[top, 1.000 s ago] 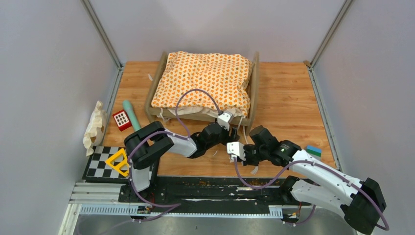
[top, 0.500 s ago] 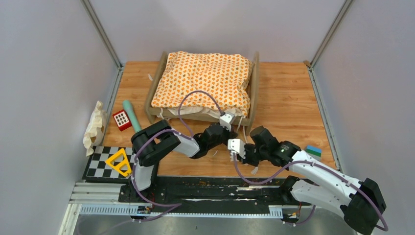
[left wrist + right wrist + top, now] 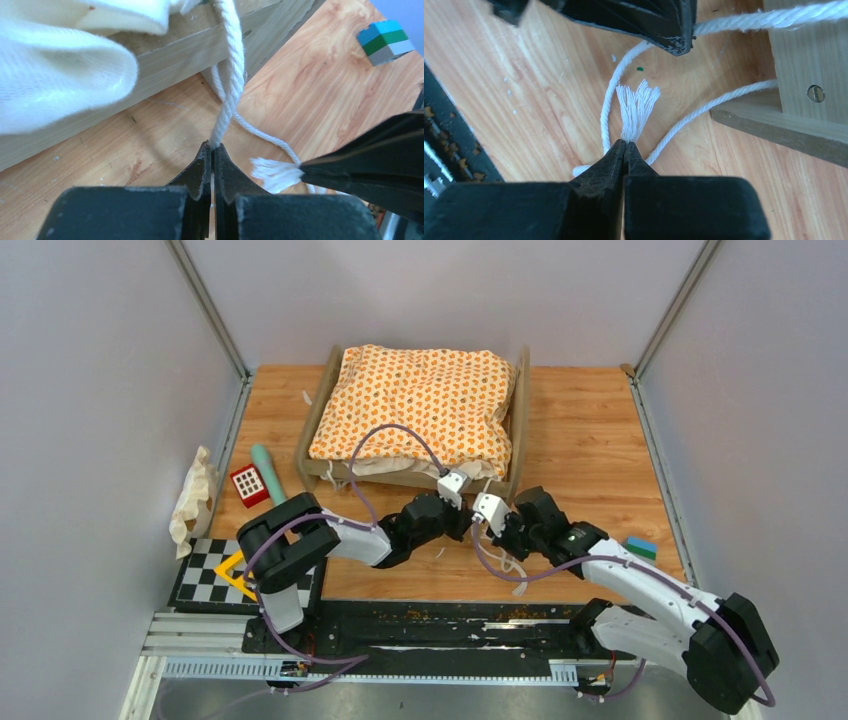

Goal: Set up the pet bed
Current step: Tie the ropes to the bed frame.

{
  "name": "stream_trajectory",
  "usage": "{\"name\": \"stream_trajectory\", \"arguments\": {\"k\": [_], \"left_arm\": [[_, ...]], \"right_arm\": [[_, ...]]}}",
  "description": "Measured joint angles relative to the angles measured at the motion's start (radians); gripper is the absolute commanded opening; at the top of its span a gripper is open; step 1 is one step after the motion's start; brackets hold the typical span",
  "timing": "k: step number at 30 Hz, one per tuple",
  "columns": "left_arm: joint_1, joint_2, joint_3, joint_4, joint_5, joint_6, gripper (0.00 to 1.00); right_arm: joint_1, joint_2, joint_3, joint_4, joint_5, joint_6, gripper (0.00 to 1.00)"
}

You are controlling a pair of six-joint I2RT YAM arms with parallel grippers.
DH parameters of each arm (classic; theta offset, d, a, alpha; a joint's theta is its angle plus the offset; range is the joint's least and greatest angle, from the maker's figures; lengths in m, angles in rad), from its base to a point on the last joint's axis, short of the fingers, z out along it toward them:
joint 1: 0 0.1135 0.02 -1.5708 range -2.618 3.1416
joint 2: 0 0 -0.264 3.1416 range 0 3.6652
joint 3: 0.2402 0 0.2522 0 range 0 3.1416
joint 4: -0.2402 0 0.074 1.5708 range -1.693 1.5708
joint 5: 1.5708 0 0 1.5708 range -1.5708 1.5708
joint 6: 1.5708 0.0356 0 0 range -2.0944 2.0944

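Note:
The pet bed [image 3: 318, 415], a light-wood frame, stands at the back middle with the orange-patterned cushion [image 3: 415, 405] lying on it. Both grippers meet at its front right corner. My left gripper [image 3: 212, 146] [image 3: 468, 522] is shut on a white cord tie [image 3: 231, 80] that hangs down past the bed's wooden rail [image 3: 165, 57]. My right gripper [image 3: 625, 143] [image 3: 497, 536] is shut on the frayed end [image 3: 636, 107] of a second cord. In the right wrist view the left fingers [image 3: 644, 22] cross the top, pinching their taut cord [image 3: 774, 17] beside the bed post [image 3: 809, 55].
A blue-and-green block [image 3: 641, 548] [image 3: 387, 42] lies right of the right arm. Along the left side are a cream cloth bundle [image 3: 192, 500], a red toy block [image 3: 248, 485], a teal cylinder [image 3: 268, 475], and a yellow triangle [image 3: 238, 575] on a checkerboard [image 3: 200, 580].
My left gripper has shut on the hanging cord. The right gripper, still holding the frayed end, has moved toward the bed, close beside the left gripper.

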Motion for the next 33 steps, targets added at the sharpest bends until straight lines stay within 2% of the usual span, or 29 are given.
{"name": "stream_trajectory", "arguments": {"k": [14, 26, 33], "left_arm": [[-0.004, -0.114, -0.028, -0.099, 0.036, -0.016, 0.0], [-0.008, -0.188, -0.033, -0.167, 0.051, -0.041, 0.0], [-0.008, -0.22, -0.033, -0.191, 0.05, -0.043, 0.06]], "right_arm": [[-0.015, 0.214, -0.008, 0.242, 0.047, 0.037, 0.0], [-0.027, 0.24, -0.035, 0.427, 0.07, -0.06, 0.0], [-0.035, 0.245, -0.035, 0.483, 0.028, -0.115, 0.0]]}}
